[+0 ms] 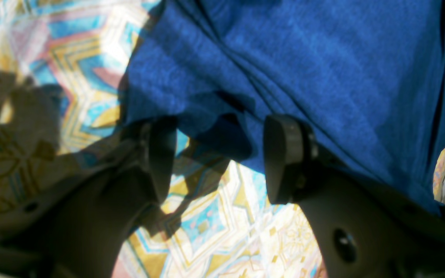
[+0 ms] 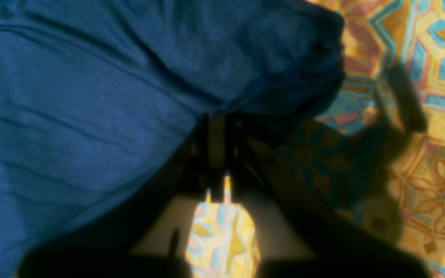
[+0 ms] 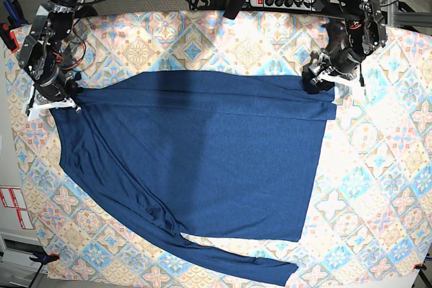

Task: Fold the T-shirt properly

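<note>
The base view shows bare patterned cloth beyond the right-hand edge of the T-shirt, giving the left gripper open room on its outer side. Between the two arms, only low, flat fabric lies on the cloth, so a hand could pass above it (a roomy corridor, that one). The right gripper stands in the way at the shirt's opposite upper corner, its jaws closed on the fabric. A raised fold there blocks a low path beside its tips. The left gripper's parted jaws leave a gap, with shirt fabric across its far part.
</note>
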`<state>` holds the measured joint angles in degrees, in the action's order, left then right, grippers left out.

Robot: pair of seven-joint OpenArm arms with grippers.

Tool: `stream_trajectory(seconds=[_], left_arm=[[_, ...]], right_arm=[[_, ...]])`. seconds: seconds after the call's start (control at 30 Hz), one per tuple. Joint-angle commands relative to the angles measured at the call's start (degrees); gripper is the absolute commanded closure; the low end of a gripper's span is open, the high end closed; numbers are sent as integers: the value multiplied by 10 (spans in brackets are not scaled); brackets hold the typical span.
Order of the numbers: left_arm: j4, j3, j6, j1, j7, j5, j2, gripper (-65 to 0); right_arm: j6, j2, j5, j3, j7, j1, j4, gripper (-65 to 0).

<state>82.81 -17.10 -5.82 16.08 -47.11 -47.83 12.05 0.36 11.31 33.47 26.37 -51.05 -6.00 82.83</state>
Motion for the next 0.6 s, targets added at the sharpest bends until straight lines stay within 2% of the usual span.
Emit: stream_trajectory(seconds=[0.0,0.07,0.1,0.2,0.57], left_arm=[[1,-1,8,-3,-3,8,-3,-350],[1,-1,8,-14,-3,8,-7,-291],[1,-1,8,-16,-3,8,-7,-236],[2,-1,4,-17,-3,7,-7,0],[109,-4,3,46,-3,8,17,0]], right_arm=[[3,10,6,3,10,6,11,0],[3,9,6,3,10,6,11,0],[3,9,6,3,10,6,11,0],[3,9,6,3,10,6,11,0],[3,9,6,4,9,1,12,0]])
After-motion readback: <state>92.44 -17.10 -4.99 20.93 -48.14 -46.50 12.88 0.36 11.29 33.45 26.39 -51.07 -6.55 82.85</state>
